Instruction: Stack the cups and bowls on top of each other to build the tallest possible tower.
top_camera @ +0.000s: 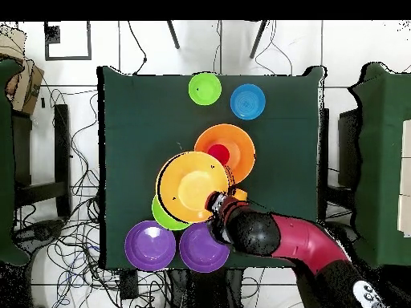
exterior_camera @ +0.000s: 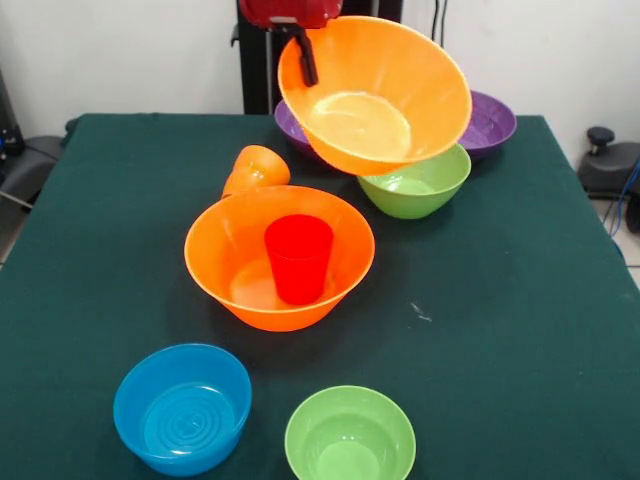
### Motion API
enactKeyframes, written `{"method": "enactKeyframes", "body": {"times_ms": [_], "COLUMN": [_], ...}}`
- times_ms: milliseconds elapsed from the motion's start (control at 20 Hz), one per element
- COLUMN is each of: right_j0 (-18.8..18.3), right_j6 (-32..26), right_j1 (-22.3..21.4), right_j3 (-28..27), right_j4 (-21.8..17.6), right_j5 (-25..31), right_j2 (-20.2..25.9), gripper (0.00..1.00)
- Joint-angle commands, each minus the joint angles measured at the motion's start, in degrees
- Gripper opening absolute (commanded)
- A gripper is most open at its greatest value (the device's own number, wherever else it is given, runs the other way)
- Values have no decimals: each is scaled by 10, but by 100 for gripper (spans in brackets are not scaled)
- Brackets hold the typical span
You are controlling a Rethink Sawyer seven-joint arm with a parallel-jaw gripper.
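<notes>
We only catch part of the purple bowls point(exterior_camera: 492, 122) behind the raised orange bowl point(exterior_camera: 385, 95). The jaws point(exterior_camera: 303, 52) are pinching its rim, holding it tilted above the bench point(exterior_camera: 520, 330). The red cup point(exterior_camera: 298, 257) stands upright inside the other orange bowl point(exterior_camera: 215, 262).

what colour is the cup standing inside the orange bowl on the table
Red; the cup shows best in the front view.

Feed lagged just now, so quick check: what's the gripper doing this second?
Gripper: closed on the rim of the large orange bowl, holding it tilted in the air above the medium green bowl.
</notes>
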Motion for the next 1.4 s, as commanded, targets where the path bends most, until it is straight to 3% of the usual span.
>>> {"method": "enactKeyframes", "body": {"times_ms": [50, 300, 600, 750, 1400], "right_j0": [-42, -74, -138, -158, -149], "right_j6": [-54, -51, -70, -67, -52], "right_j1": [16, 25, -5, 3, 77], "right_j3": [59, 49, 33, 28, -9], "right_j4": [-86, -116, -78, -72, -127], "right_j5": [-76, -86, -30, -20, -49], "right_j2": [63, 83, 169, 194, 181], "gripper": [0, 0, 0, 0, 0]}}
